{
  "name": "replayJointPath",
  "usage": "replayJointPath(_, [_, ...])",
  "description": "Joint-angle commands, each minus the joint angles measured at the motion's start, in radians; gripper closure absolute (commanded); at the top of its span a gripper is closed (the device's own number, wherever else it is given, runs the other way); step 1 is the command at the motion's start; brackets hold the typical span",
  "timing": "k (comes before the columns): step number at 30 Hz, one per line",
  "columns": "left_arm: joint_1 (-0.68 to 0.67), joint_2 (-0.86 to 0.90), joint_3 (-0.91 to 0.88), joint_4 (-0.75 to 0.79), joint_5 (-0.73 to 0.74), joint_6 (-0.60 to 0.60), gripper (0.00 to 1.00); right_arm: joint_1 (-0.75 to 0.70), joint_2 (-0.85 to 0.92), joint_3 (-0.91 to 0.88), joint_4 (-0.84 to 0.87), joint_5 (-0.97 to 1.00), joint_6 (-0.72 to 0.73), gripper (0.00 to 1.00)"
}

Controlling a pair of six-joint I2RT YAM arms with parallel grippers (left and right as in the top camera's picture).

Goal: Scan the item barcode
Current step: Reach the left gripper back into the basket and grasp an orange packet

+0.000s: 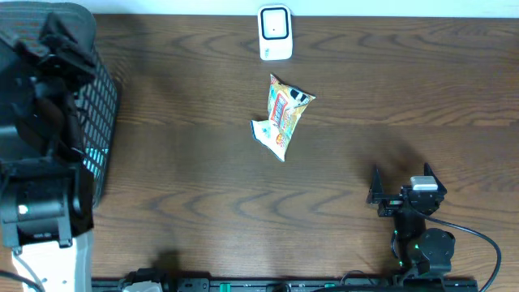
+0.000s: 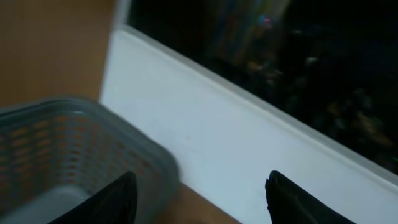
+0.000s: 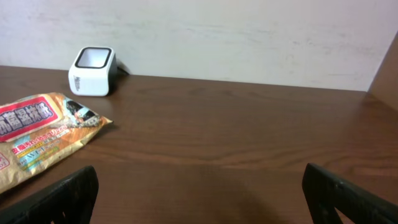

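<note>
The item, a yellow and red snack packet (image 1: pixel 280 115), lies flat on the dark wood table just below the white barcode scanner (image 1: pixel 275 32) at the back edge. The right wrist view shows the packet (image 3: pixel 37 137) at left and the scanner (image 3: pixel 93 62) behind it. My right gripper (image 1: pixel 401 180) hovers near the front right, well apart from the packet; it (image 3: pixel 202 199) is wide open and holds nothing. My left gripper (image 2: pixel 202 199) is open with nothing between its fingers, hovering by a grey mesh basket (image 2: pixel 62 143) at the far left.
The dark mesh basket (image 1: pixel 99 122) stands at the table's left edge, partly under the left arm (image 1: pixel 40 105). A white wall (image 3: pixel 249 37) runs behind the table. A white ledge (image 2: pixel 236 137) crosses the left wrist view.
</note>
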Motion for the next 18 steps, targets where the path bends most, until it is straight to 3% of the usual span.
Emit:
replayJointPath(1, [0.083,0.023,0.019,-0.001,-0.018,0.013,0.35,0.009,-0.005,-0.001,-0.003,-0.002,-0.008,0.01])
replayJointPath(6, [0.231,0.077,0.019,-0.002,-0.018,0.013,0.35,0.009,-0.005,-0.002,-0.003,-0.002,-0.008,0.01])
replayJointPath(8, [0.294,0.122,0.019,-0.011,-0.018,0.012,0.25,0.009,-0.005,-0.002,-0.003,-0.002,-0.008,0.01])
replayJointPath(15, [0.42,0.304,0.019,-0.087,-0.029,0.008,0.16,0.009,-0.005,-0.002,-0.003,-0.002,-0.008,0.01])
replayJointPath(18, [0.465,0.382,0.019,-0.182,-0.069,-0.058,0.15,0.009,-0.005,-0.002,-0.003,-0.002,-0.008,0.01])
